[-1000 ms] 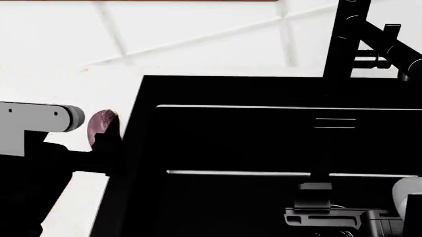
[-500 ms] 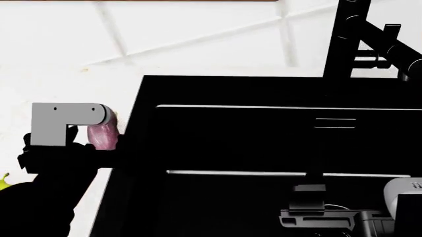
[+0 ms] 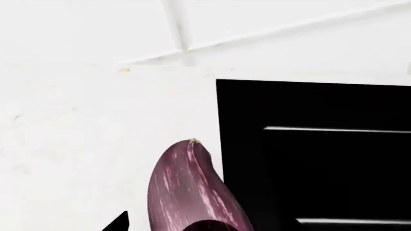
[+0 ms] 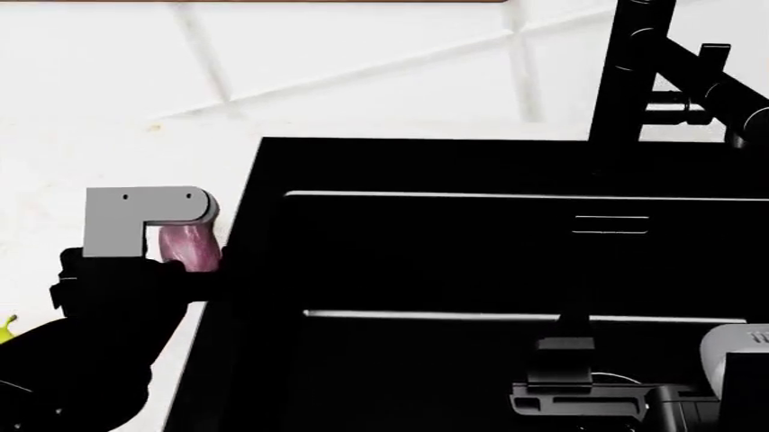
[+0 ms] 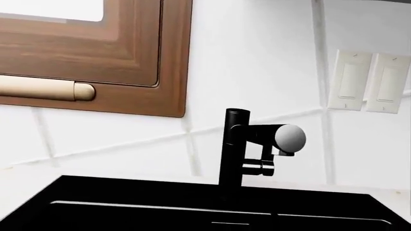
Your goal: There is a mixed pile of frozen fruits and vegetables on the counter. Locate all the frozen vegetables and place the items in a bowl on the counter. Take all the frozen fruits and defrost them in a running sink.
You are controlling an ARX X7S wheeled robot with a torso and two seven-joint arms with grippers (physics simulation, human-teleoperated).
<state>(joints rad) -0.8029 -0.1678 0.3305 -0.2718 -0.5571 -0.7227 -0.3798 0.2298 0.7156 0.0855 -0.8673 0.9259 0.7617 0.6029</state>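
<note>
The purple eggplant (image 3: 186,187), streaked pale, sticks out from my left gripper (image 3: 187,224), which is open around its near end. It lies on the counter (image 3: 77,144) right beside the left rim of the black sink (image 3: 308,159). From the head, the eggplant (image 4: 193,247) shows under the arm's grey link (image 4: 144,219). A yellow-green bit, perhaps the pear (image 4: 6,329), peeks in at the left edge. My right gripper (image 4: 586,396) hangs low over the sink (image 4: 481,270); its jaws are unclear. The bowl and carrot are out of view.
The tall black tap (image 5: 234,144) with its side lever (image 5: 286,137) stands behind the basin, also in the head view as the tap (image 4: 649,81) at the top right. A tiled wall, a wooden window frame (image 5: 128,72) and wall switches (image 5: 369,82) are behind.
My left arm has swung right toward the sink edge, its grey link now over the eggplant, which has stayed about where it was. The right gripper has barely moved.
</note>
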